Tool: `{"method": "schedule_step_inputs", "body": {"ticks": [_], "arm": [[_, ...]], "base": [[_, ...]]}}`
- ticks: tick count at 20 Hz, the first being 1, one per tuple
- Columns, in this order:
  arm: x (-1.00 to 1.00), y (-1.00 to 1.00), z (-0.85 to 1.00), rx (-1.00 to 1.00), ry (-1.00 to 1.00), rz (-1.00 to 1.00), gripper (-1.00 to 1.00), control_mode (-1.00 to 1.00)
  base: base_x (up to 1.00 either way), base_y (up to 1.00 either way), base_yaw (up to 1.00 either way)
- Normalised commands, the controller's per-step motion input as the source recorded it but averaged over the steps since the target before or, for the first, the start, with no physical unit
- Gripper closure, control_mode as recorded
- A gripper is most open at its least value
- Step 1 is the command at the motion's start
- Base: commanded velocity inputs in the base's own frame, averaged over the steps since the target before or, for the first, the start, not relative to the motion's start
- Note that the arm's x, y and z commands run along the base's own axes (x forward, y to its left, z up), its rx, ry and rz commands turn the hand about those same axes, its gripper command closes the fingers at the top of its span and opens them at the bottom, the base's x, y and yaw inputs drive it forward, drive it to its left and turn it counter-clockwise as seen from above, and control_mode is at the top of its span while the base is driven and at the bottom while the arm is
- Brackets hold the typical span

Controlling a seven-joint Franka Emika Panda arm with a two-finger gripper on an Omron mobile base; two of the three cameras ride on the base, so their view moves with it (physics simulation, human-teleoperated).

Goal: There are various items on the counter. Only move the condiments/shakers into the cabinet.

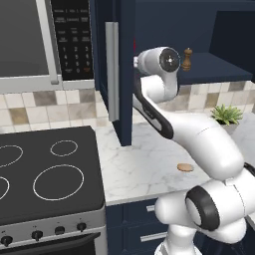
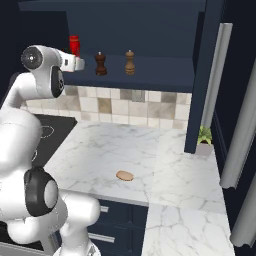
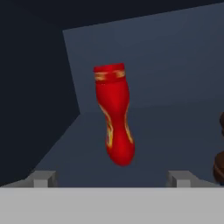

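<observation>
On the near edge of the white marble counter with grey veining (image 2: 165, 165), I see a flat round tan disc of food (image 2: 125, 175), which stays where it lies. Farther in, at the cabinet mouth, my two-finger gripper (image 3: 113, 178) stands with its fingers spread wide and nothing between them. Just beyond them the red squeeze bottle with a yellow label (image 3: 114, 116) stands on the shelf of the tall dark navy-blue wall cabinet (image 2: 150, 75), free of the fingers. To its side on the same shelf stand the dark brown wooden pepper mill (image 2: 101, 64) and the lighter tan-brown wooden shaker (image 2: 130, 62), apart from each other. I judge the bottle light, smooth and slightly yielding, best gripped at its narrow waist; the mills are rigid, top-heavy and best taken mid-body.
</observation>
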Motion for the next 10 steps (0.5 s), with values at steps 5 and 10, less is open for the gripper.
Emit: {"method": "schedule_step_inputs", "body": {"ticks": [5, 10], "arm": [[-1.00, -0.43, -0.80, 0.00, 0.04, -0.01, -1.00, -1.00], [-1.00, -0.75, -0.88, 0.00, 0.00, 0.00, -1.00, -1.00]], "base": [[0.00, 0.00, 0.00], [0.00, 0.00, 0.00]]}}
